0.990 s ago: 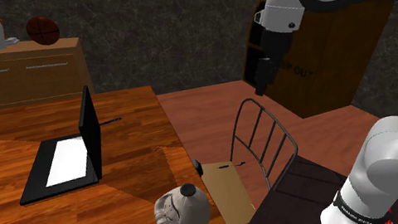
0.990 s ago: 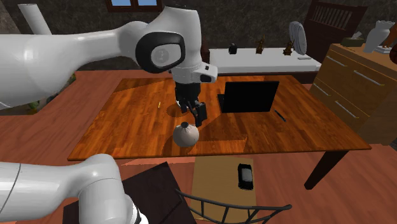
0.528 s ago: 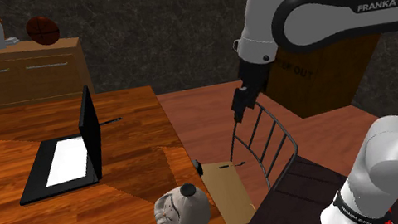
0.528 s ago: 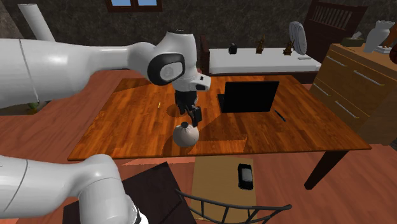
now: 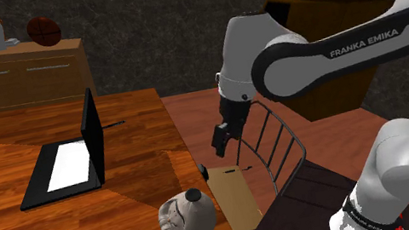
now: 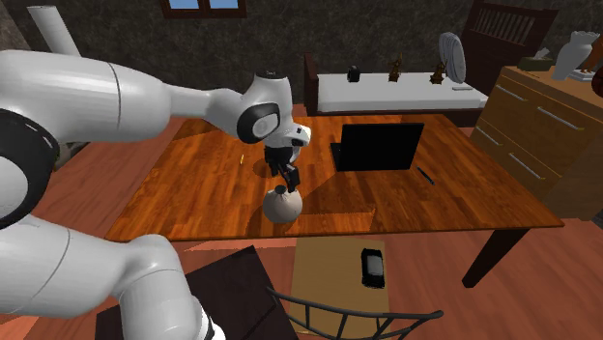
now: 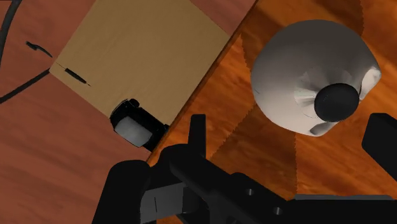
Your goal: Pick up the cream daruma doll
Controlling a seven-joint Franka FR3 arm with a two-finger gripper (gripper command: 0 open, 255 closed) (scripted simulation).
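Black two-finger claw [image 6: 289,177] hangs open, fingers wide apart, just above the cream-grey round daruma doll [image 5: 186,217] and not touching it. Doll sits upright on the glossy brown wooden desk [image 5: 136,178], near the edge, beside a tan flat panel [image 7: 137,51].

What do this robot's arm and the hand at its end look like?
The arm is a chain of rounded white shells with dark bands at the joints. One dark band reads FRANKA EMIKA in white letters. The arm ends in an all-black gripper with two flat, blocky fingers.
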